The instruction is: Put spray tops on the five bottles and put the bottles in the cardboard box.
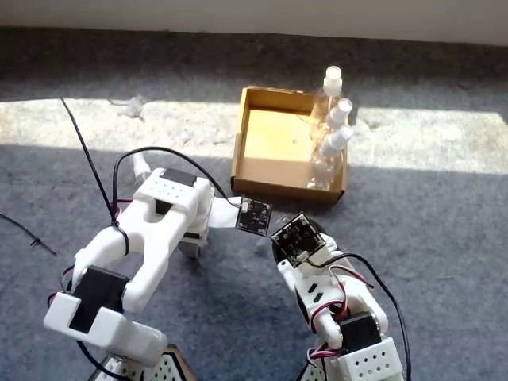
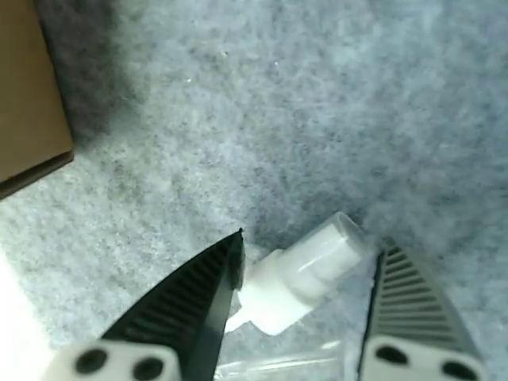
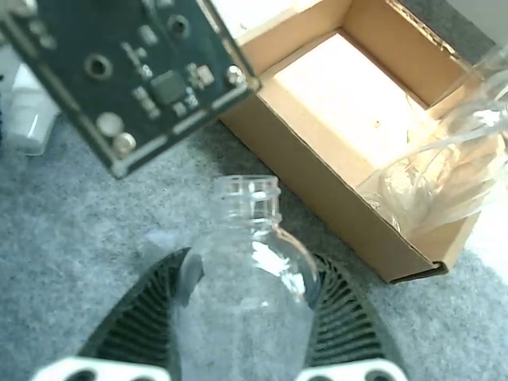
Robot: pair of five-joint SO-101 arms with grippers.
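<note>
Nearest the high camera, both arms stand on the grey carpet [image 1: 429, 238]. The left arm [image 1: 159, 230] is toward the near left corner and the right arm [image 1: 333, 294] is by the near edge beside it, with their wrists close together in the middle. Beyond them, toward the far edge, sits the open box [image 1: 274, 178], with three capped bottles [image 1: 329, 143] in a row along its right wall.

From the left wrist, the left gripper [image 2: 313, 246] is part open around a spray top [image 2: 305, 270]. It lies slantwise between the fingers, collar against one and cap by the other, over the carpet. A corner of the box shows off to one side.

From the right wrist, the right gripper [image 3: 250, 266] clamps a bare bottle [image 3: 254, 238] by its body. The bottle is upright with its neck uncapped, just short of the box's near wall. A circuit board [image 3: 135, 71] hangs just past the neck.
</note>
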